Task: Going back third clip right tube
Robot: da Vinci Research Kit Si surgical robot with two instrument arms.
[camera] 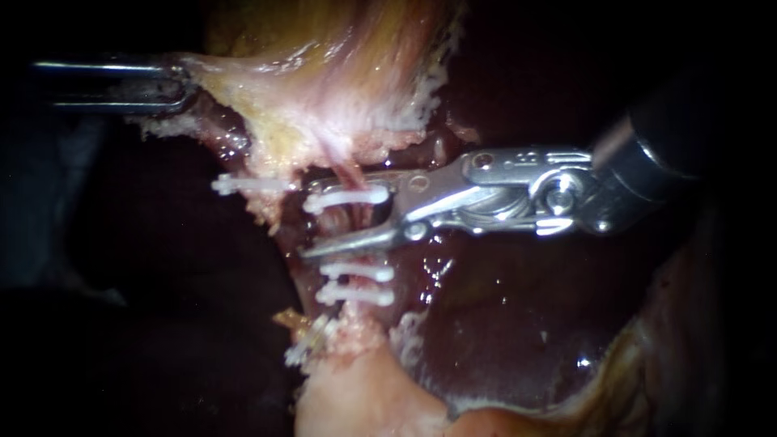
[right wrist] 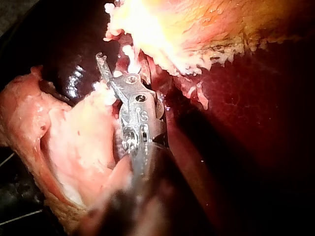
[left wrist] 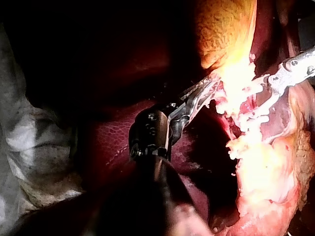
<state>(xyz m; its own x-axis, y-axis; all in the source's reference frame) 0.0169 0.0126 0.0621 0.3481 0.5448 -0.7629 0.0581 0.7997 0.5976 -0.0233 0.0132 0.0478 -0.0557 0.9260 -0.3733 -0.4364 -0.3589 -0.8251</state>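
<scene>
The right tube [camera: 354,220] runs down from the pale gallbladder [camera: 324,73] and carries three white clips: one upper clip [camera: 348,197] and two lower clips [camera: 356,272] [camera: 356,296]. My right instrument [camera: 307,218] comes in from the right with its jaws open, one above and one below the tube's bare stretch, and the upper clip lies just under the upper jaw. My left instrument [camera: 182,85] at the upper left is shut on the gallbladder's edge, holding it stretched. In the right wrist view the right instrument [right wrist: 115,66] reaches into the pale tissue.
A further white clip [camera: 243,184] sits on the left tube, and another clip [camera: 307,341] lies lower by frayed fat. Dark glossy liver [camera: 502,324] fills the lower right. Pale tissue [camera: 356,396] bulges at the bottom. White gauze [left wrist: 29,147] lies beside the liver.
</scene>
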